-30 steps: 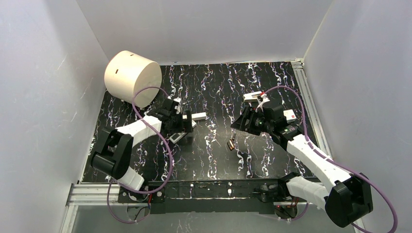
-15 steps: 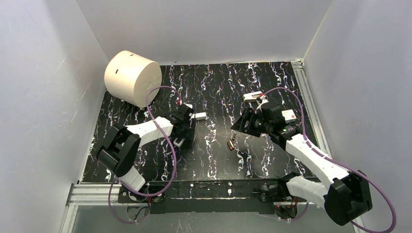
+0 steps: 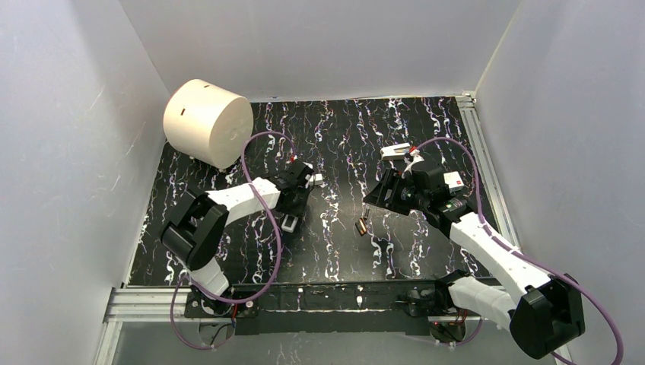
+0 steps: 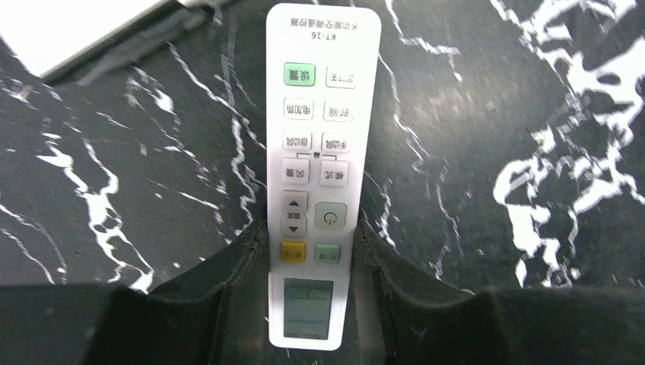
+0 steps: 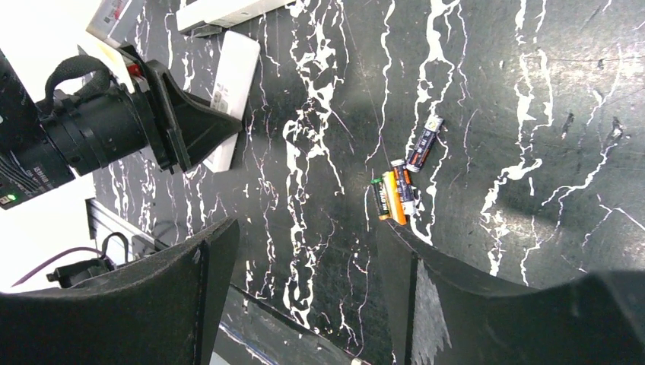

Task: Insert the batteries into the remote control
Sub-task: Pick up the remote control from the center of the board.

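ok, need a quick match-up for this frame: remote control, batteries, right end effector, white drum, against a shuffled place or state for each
1. remote control
2. batteries
3. right end effector
4. white drum

A. open, holding nothing
B. at the far left corner of the table
C. buttons up, between the fingers of the left end effector
D. lying loose on the table, unheld

Pairs: 1-C, 2-D, 3-A, 4-B

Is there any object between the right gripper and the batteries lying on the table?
Nothing visible does. The batteries lie uncovered on the black table, just ahead of the open right gripper, with only bare tabletop between them.
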You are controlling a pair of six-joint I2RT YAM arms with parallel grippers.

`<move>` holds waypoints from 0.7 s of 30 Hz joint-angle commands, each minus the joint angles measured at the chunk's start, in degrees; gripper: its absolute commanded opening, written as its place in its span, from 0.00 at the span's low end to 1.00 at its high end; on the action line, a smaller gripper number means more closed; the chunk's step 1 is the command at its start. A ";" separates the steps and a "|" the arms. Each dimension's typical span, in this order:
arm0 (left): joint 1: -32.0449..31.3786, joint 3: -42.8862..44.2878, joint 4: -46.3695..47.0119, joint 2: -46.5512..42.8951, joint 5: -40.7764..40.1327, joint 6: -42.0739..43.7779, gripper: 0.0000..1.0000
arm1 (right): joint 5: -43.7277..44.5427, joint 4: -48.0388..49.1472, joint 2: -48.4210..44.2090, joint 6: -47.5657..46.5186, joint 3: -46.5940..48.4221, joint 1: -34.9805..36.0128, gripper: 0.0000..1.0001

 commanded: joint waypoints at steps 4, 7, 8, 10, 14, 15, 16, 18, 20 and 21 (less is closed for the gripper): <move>-0.21 6.60 -13.60 -6.77 26.70 5.61 0.00 | -7.16 6.98 0.52 3.98 -1.91 0.22 0.84; -0.22 8.54 -15.83 -10.12 36.15 6.28 0.00 | -12.50 17.56 0.18 9.70 -5.18 0.29 0.93; -0.22 8.97 -15.94 -11.23 38.42 5.99 0.00 | -13.83 21.01 0.05 11.51 -6.26 0.43 0.95; -0.20 9.99 -15.80 -13.32 43.24 5.01 0.00 | -15.14 25.60 -0.35 13.79 -7.29 0.73 0.98; -0.18 11.93 -13.75 -16.07 51.56 1.84 0.00 | -16.93 30.45 -1.62 15.73 -7.41 1.20 0.99; -0.20 12.38 -12.66 -16.48 53.87 0.53 0.00 | -17.63 32.37 -2.16 16.61 -7.71 1.28 0.99; -0.20 12.67 -11.50 -16.84 55.83 -0.58 0.00 | -18.23 34.41 -2.61 17.73 -8.06 1.39 0.99; -0.15 12.76 -8.70 -17.71 59.47 -2.16 0.00 | -19.03 39.65 -3.52 20.40 -8.92 1.58 0.98; -0.19 11.79 -4.45 -18.58 62.22 -3.47 0.00 | -18.96 44.29 -4.45 23.00 -10.02 1.91 0.96; -0.17 11.65 -3.04 -18.95 62.83 -3.97 0.00 | -18.49 46.17 -4.76 24.59 -10.82 2.15 0.96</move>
